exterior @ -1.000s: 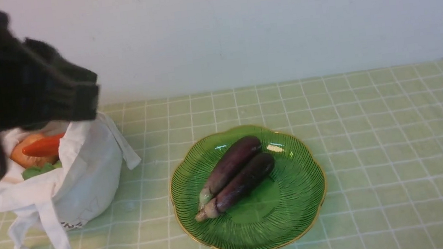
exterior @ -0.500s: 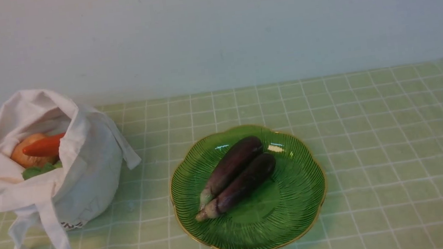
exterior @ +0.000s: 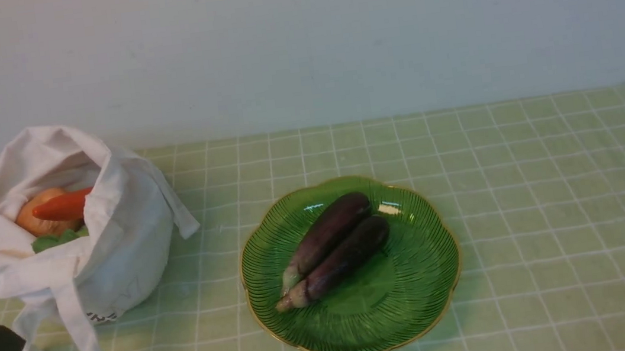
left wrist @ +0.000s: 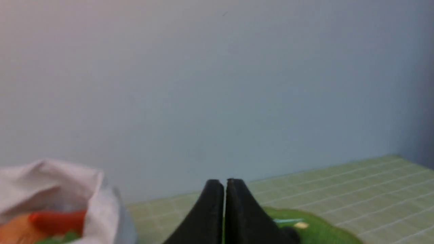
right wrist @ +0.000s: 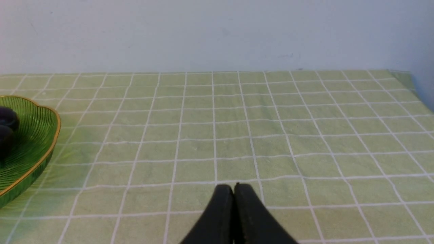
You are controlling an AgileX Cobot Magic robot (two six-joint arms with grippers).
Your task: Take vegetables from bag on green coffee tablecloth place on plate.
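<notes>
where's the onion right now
In the front view, the onion is at the left, inside the white bag, behind the orange-red vegetable.

In the front view the light is dim, soft and even. Small bright glints sit on the glossy green plate (exterior: 367, 330), near its far side — one white, one warmer and yellowish. Faint, soft-edged shadows lie on the green tablecloth (exterior: 534, 232) beside the white bag (exterior: 137, 250) and under its strap. The wall (exterior: 296, 46) is a muted blue-grey, and the eggplants (exterior: 329, 236) are dark with a weak sheen. The left wrist view is dim and blurred; the bag and the plate there have smeared edges. The right wrist view is brighter and sharper, its white grid lines crisp. The lamp itself is out of view.
</notes>
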